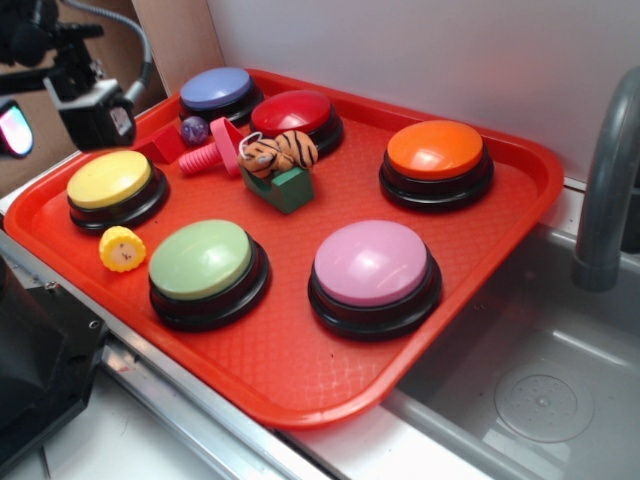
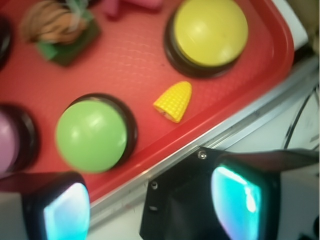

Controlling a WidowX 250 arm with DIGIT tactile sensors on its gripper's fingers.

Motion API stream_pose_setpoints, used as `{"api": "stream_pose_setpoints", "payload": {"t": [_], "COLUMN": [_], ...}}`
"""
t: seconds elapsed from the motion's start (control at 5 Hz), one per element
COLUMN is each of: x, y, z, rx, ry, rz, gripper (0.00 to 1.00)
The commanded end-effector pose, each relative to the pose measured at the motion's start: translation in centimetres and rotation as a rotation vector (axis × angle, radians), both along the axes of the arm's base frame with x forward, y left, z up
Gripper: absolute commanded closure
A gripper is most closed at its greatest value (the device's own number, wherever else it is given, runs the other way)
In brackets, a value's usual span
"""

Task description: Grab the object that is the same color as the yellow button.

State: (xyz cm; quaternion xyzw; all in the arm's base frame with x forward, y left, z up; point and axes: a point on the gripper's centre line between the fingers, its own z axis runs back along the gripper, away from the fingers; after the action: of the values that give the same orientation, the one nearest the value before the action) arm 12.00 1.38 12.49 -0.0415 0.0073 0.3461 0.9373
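Note:
The small yellow toy (image 1: 122,248) lies on the red tray (image 1: 300,370) near its left front edge, between the yellow button (image 1: 110,182) and a green button (image 1: 205,262). In the wrist view the toy (image 2: 173,101) looks like a ribbed corn piece below the yellow button (image 2: 210,31). My gripper (image 1: 55,115) hangs high at the far left, above and behind the yellow button. In the wrist view the gripper (image 2: 150,200) is open and empty, and its fingers (image 2: 235,195) stand wide apart over the tray's edge, short of the toy.
Pink (image 1: 372,265), orange (image 1: 436,152), red (image 1: 292,113) and blue (image 1: 216,90) buttons stand on the tray. A tiger toy on a green block (image 1: 280,160), a pink screw (image 1: 215,152) and a purple ball (image 1: 194,128) lie at the back. A sink (image 1: 540,390) and faucet (image 1: 605,180) are to the right.

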Motion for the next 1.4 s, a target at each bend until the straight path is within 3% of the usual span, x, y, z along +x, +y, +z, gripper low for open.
{"api": "stream_pose_setpoints", "payload": {"t": [0.0,0.4,1.2], "x": [1.0,2.6,3.1], "y": [2.9,4.2,1.6], "z": [-4.0,-7.2,-11.0], "rx": [0.002,-0.017,-0.029], "ry": [-0.011,0.03,0.036], "rz": [0.314,0.412,0.389], "gripper": [0.0,0.0,0.0]}}
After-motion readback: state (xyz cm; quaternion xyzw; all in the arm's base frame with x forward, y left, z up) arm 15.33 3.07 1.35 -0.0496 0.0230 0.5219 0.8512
